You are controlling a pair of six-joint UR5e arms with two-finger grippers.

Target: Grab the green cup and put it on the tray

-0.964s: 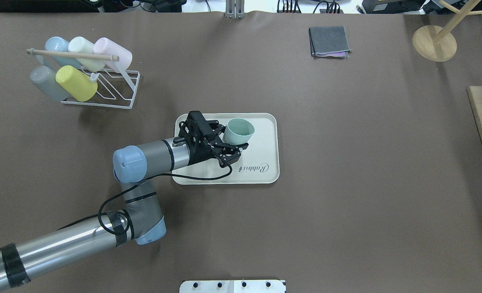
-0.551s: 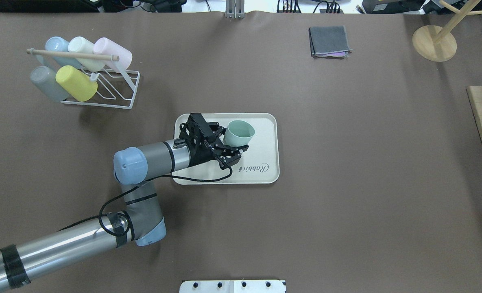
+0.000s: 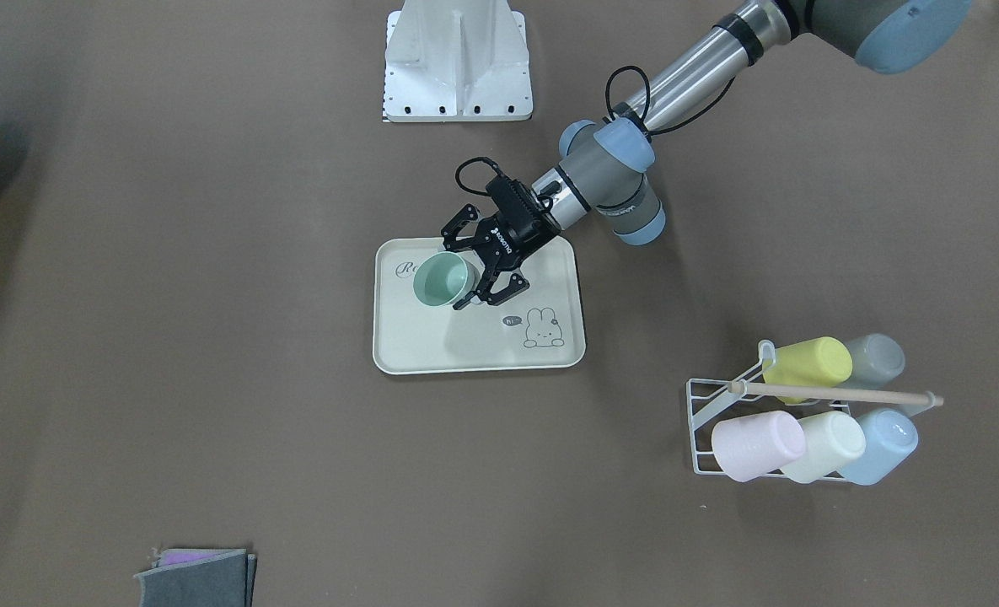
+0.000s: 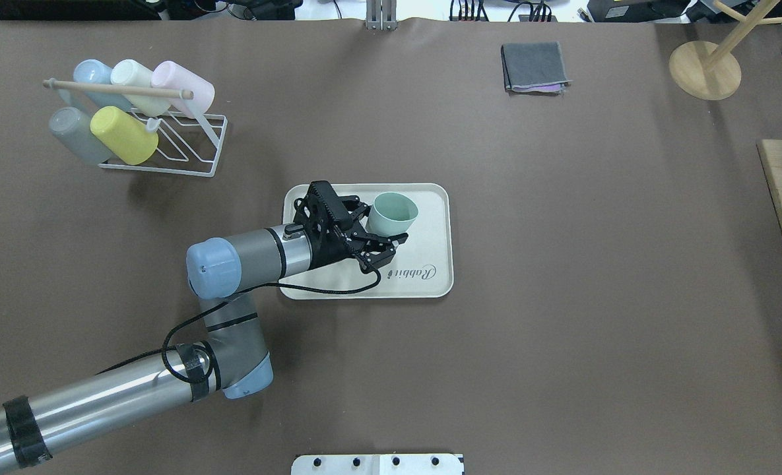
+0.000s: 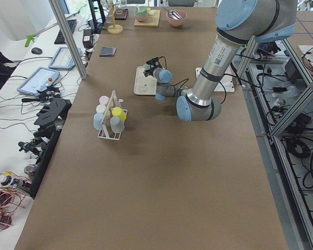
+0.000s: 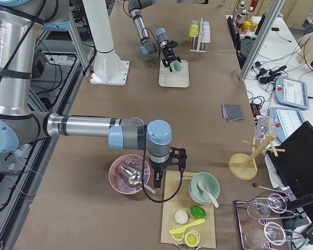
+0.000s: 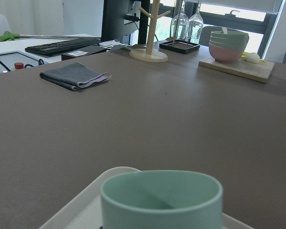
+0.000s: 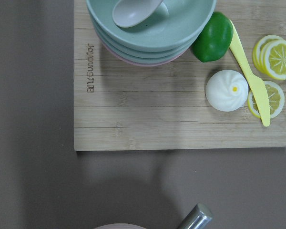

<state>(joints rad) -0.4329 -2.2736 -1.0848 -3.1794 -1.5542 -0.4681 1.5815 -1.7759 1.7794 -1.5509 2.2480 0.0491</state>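
The pale green cup point(image 4: 394, 212) is upright over the cream tray point(image 4: 430, 224), toward its far side. My left gripper point(image 4: 383, 226) comes in from the left and is shut on the cup's lower body, one finger on each side. The front view shows the cup point(image 3: 442, 280) at the tray's point(image 3: 465, 346) "Rabbit" end, casting a shadow on it. In the left wrist view the cup's rim point(image 7: 162, 191) fills the bottom, with the tray edge below. My right gripper point(image 6: 164, 179) shows only in the right side view, by a wooden board; it is open.
A white wire rack point(image 4: 186, 148) with several cups, one yellow point(image 4: 123, 135), stands at the far left. A folded grey cloth point(image 4: 534, 67) and a wooden mug tree point(image 4: 704, 69) are at the back right. A wooden board point(image 8: 181, 109) with stacked bowls point(image 8: 150, 28) lies under the right wrist.
My left gripper has shifted a little to the right over the tray, carrying the green cup with it. Nothing else has moved.
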